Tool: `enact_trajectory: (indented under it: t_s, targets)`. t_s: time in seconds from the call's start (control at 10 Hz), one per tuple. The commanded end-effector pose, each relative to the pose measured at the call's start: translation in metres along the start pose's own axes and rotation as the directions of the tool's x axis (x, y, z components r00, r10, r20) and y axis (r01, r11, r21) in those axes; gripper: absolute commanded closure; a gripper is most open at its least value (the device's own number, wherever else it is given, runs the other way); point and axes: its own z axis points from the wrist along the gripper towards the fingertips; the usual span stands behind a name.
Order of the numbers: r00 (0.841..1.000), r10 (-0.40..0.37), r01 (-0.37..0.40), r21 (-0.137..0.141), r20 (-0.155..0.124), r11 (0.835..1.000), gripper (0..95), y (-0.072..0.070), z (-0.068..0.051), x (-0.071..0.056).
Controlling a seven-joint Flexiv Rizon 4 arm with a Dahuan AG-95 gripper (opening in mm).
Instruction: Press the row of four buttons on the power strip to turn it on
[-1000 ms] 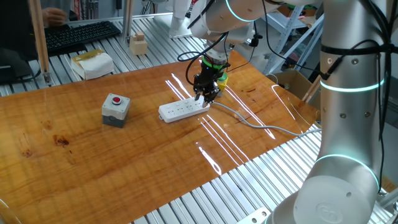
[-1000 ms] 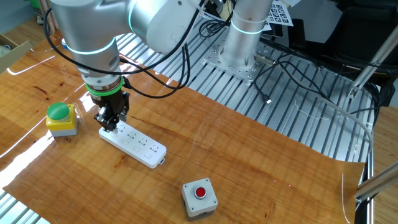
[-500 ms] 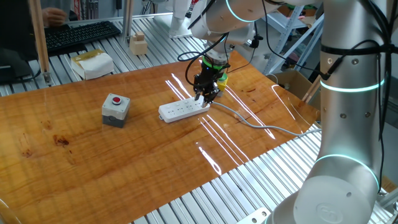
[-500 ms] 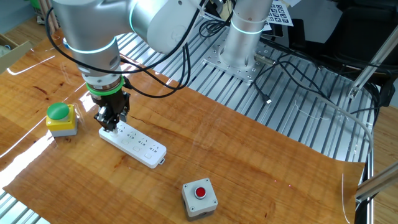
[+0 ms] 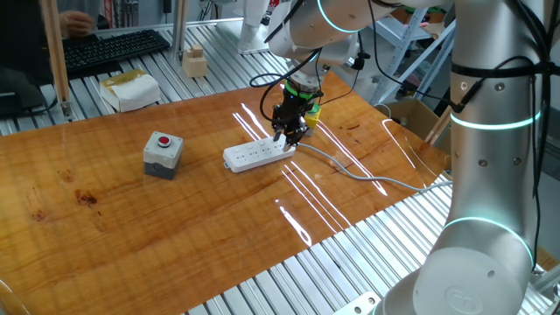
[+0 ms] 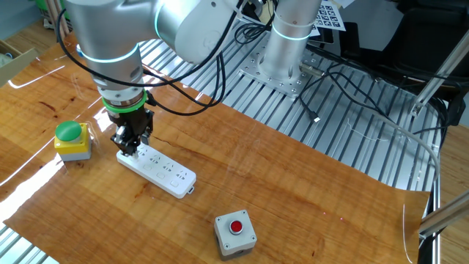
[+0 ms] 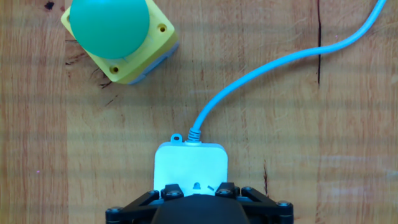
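Note:
The white power strip (image 5: 258, 155) lies flat on the wooden table, its grey cable (image 5: 350, 171) trailing off to the right. My gripper (image 5: 288, 135) points straight down at the strip's cable end (image 6: 130, 155); contact cannot be judged. The hand view shows that end of the power strip (image 7: 191, 163) and the cable (image 7: 261, 70) leaving it, while the gripper's black body (image 7: 196, 208) covers the rest. The row of four buttons is small but visible in one fixed view and is hidden in the hand view. No view shows the gap between the fingertips.
A yellow box with a green cap (image 6: 71, 139) stands close beside the strip's cable end (image 7: 118, 34). A grey box with a red button (image 5: 163, 153) sits further along the table (image 6: 234, 233). A keyboard (image 5: 114, 48) and a white box (image 5: 131, 89) lie beyond the tabletop.

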Motion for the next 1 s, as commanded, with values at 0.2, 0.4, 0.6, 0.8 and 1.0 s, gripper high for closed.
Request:
enact_trajectory:
  t_s: [0.2, 0.4, 0.6, 0.8, 1.0]
  targets:
    - [1.000, 0.004, -0.004, -0.012, -0.001, 1.000, 57.0, 0.001, 0.002, 0.001]
    - [1.000, 0.008, -0.008, -0.017, -0.001, 1.000, 57.0, 0.003, 0.007, 0.002]
    - [1.000, 0.007, -0.007, -0.018, -0.010, 1.000, 38.0, 0.004, 0.009, 0.003]
    - [1.000, -0.002, 0.002, -0.024, -0.007, 1.000, 38.0, 0.000, 0.013, 0.002]
    - [1.000, -0.004, 0.004, -0.026, 0.005, 1.000, 38.0, -0.007, 0.017, 0.003]
